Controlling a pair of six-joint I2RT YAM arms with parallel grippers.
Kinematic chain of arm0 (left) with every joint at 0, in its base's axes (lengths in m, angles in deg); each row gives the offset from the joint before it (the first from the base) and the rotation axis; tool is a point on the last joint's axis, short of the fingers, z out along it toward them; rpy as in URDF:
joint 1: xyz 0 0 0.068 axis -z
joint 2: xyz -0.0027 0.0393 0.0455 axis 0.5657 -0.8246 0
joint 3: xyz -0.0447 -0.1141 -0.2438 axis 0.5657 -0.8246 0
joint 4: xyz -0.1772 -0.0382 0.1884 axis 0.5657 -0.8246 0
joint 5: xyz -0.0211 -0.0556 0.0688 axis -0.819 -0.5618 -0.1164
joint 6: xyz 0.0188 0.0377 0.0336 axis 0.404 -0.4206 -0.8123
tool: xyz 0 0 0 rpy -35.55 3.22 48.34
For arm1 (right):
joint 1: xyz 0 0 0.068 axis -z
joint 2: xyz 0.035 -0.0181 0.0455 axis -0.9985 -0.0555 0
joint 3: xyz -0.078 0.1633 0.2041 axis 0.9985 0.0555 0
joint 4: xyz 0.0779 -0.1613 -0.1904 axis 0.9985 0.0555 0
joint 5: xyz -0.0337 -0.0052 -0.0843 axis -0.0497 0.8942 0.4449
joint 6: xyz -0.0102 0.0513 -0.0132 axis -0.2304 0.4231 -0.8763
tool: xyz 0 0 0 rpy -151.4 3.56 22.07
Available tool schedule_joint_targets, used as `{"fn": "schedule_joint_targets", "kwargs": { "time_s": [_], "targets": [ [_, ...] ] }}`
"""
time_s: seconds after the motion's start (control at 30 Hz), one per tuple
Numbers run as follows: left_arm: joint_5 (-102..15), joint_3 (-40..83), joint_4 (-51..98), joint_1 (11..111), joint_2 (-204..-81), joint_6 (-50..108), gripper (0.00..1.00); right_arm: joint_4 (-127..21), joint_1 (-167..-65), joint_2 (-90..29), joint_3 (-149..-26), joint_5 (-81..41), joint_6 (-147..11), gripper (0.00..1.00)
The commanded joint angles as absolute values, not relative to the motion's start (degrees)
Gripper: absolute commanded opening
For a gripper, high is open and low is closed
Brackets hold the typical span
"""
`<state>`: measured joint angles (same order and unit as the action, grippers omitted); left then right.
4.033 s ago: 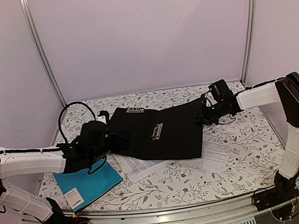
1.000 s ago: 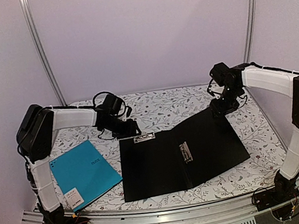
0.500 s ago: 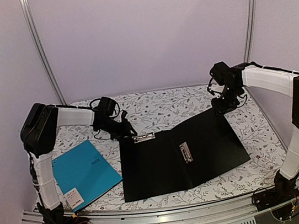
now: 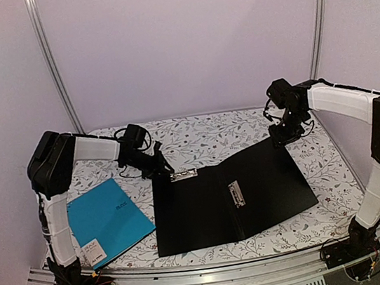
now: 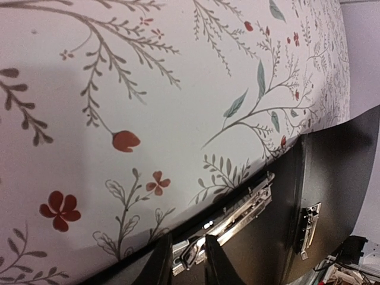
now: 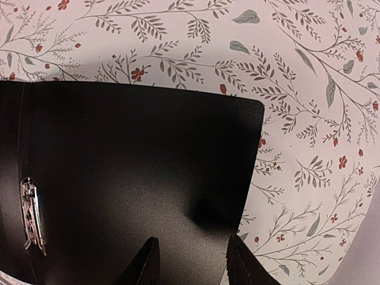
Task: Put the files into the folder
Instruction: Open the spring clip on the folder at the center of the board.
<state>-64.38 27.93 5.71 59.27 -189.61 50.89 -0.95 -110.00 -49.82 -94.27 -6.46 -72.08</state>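
The black folder [image 4: 254, 197] lies open on the flowered cloth, its right half tilted up. It has one silver clip [image 4: 183, 176] at its far left edge and another [image 4: 236, 194] along the spine. No files show in any view. My left gripper [image 4: 159, 166] is at the far left corner. In the left wrist view its tips [image 5: 187, 240] stand narrowly open, close astride the end of the silver clip [image 5: 243, 208]. My right gripper [image 4: 283, 138] hovers over the folder's far right corner. In the right wrist view it [image 6: 193, 240] is open above the bare black cover [image 6: 119, 154].
A teal-blue folder [image 4: 109, 221] lies shut at the near left, beside the left arm's base. The flowered cloth [image 4: 210, 136] stretches behind the black folder to the back wall. Metal posts stand at both back corners.
Four seconds ago the folder lay farther back over white sheets; now it lies open nearer the front and no sheets show. Over the last second the left arm shifted slightly and is now still; the right barely moved.
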Motion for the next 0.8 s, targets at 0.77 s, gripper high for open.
{"fn": "schedule_joint_targets", "kwargs": {
  "time_s": [0.77],
  "targets": [
    [-67.56, 24.64, 11.65, 57.97, -191.29, 53.01, 0.00, -0.11, -110.94, -49.96, -95.79, -6.49, -72.44, 0.41]
  ]
}}
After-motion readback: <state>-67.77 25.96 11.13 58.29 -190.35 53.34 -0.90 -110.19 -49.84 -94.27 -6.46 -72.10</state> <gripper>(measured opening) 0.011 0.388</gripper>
